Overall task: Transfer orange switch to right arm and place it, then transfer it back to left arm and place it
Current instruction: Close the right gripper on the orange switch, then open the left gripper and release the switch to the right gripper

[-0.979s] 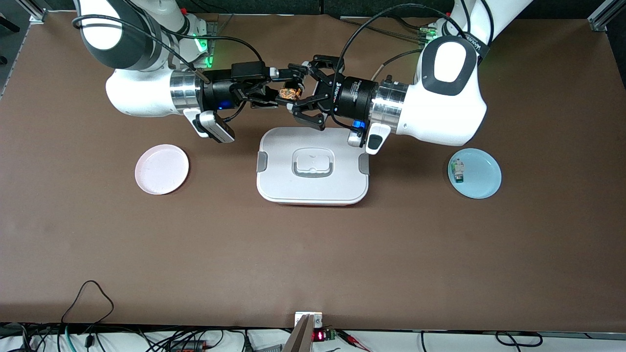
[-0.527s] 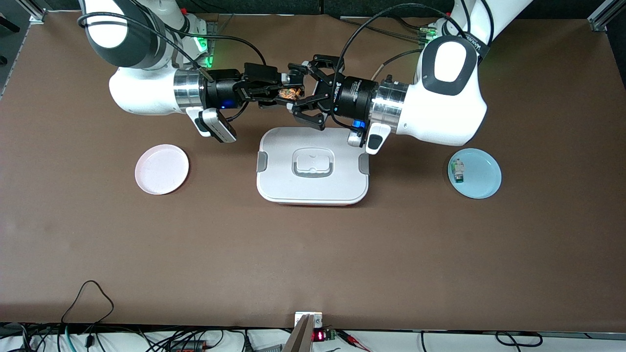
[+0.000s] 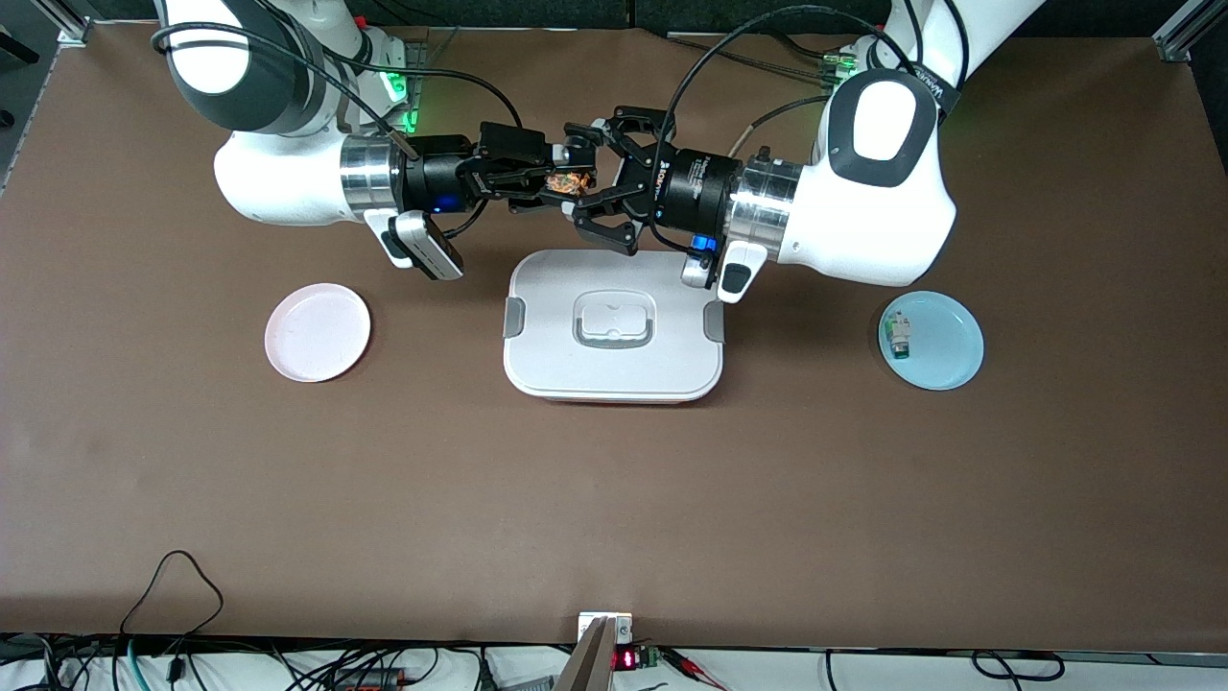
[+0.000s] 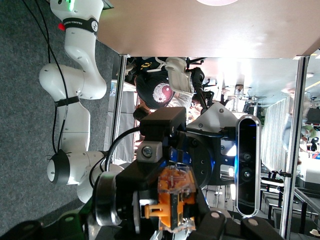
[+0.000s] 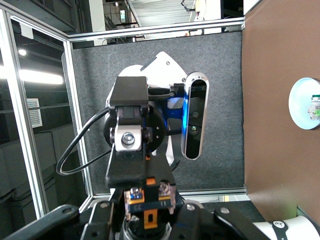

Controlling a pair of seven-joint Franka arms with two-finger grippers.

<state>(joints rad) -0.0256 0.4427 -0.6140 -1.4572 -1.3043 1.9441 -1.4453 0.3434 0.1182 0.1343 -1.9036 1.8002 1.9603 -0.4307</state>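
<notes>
Switch: clamped by right gripper and left gripper together, above table beside box.

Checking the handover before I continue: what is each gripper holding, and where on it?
Both hold the orange switch in the air near the box: the right gripper and the left gripper clamp it from opposite ends.

Orange switch sits between the right gripper fingers, clamped; the left gripper faces the camera, touching the switch from above; its wrist camera beside it; blue plate with small white-and-green component on brown table.
</notes>
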